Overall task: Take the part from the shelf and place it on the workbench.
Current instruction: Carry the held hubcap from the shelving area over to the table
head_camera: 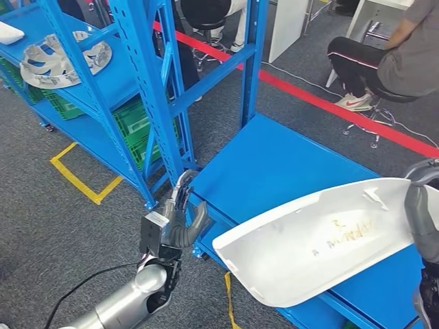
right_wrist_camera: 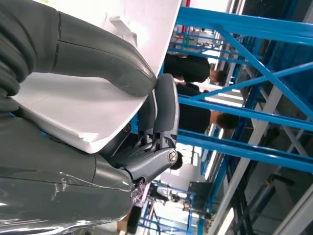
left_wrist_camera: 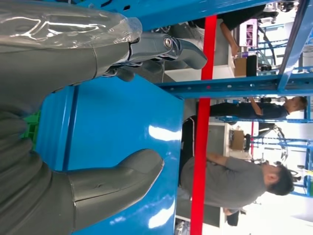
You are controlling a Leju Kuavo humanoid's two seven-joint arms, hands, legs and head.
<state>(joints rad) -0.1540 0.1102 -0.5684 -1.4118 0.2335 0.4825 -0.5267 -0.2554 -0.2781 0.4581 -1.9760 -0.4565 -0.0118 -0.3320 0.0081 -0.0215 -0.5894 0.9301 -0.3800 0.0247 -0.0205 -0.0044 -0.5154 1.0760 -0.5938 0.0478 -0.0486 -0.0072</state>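
A long white curved part (head_camera: 315, 240) with yellow writing hangs over the blue workbench (head_camera: 269, 157). My right hand (head_camera: 422, 219) grips its right end. In the right wrist view the thumb lies on the white part (right_wrist_camera: 84, 103) and the dark fingers (right_wrist_camera: 162, 105) curl round its edge. My left hand (head_camera: 181, 216) hovers at the workbench's near left corner, fingers apart and holding nothing. The left wrist view has the thumb (left_wrist_camera: 114, 183) and fingers (left_wrist_camera: 166, 49) spread above the blue surface (left_wrist_camera: 122, 122).
A blue shelf rack (head_camera: 140, 75) stands to the left with grey parts (head_camera: 57, 62) on a level and green crates (head_camera: 134, 123) below. Red floor tape (head_camera: 331, 103) runs behind the bench. A seated person (head_camera: 393, 62) is at the far right. Yellow tape (head_camera: 83, 181) marks the floor.
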